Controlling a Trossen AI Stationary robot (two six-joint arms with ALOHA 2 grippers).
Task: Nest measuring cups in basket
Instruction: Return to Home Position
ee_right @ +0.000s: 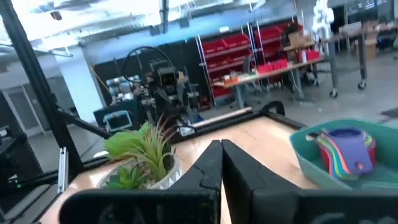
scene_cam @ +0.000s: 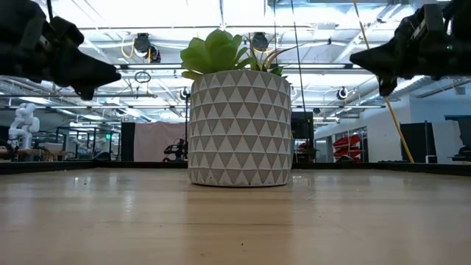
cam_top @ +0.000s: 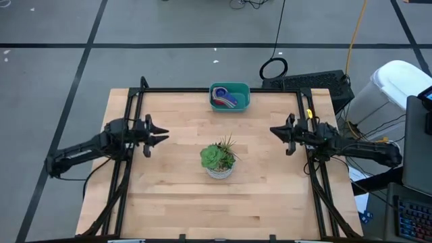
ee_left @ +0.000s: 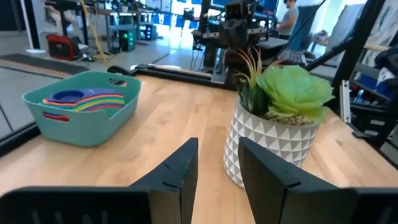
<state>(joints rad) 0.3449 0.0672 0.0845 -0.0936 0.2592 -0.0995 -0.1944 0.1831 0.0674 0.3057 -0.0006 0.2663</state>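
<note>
Left gripper (cam_top: 162,136) is held empty above the table's left side with its fingers a little apart. The right gripper (cam_top: 273,131) is held empty above the right side with its fingers closed together. The measuring cups (cam_top: 225,99) are seen stacked one inside another in the basket (cam_top: 244,90), blue on top with coloured rims fanned beneath. Their count cannot be made out, and full nesting seems likely rather than certain. The basket is set at the middle of the table's far edge, well apart from both grippers. A potted plant (cam_top: 219,160) is placed between the grippers, near the centre of the table (cam_top: 169,196). The task is judged done apart from parking the arms. For that step, each arm is best drawn back along its own side and kept high, so that neither plant nor basket is brushed. No brand, label or writing can be read on the cups, the basket or the plant.
</note>
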